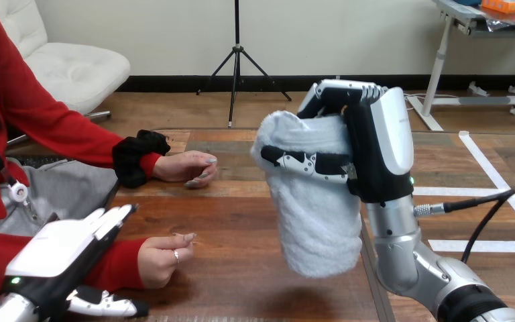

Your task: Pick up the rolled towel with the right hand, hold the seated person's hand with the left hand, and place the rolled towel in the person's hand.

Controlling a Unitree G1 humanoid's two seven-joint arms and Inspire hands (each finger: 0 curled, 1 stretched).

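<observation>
Right hand [375, 151] curled round the rolled towel [318, 228], clear of the worktop [241, 275] (pickup done); left hand [60, 251], fingers straight, just beside the person's hand [164, 258], not gripping it yet, so hold + handover remain.

The wooden worktop [241, 201] is made of dark planks. The person's farther hand [186, 168] rests on it on its side, fingers loosely curled, at about ten o'clock. The person's nearer hand [164, 255] rests on it loosely curled, at about eight o'clock. White tape lines [456, 192] cross the surface at three o'clock.
</observation>
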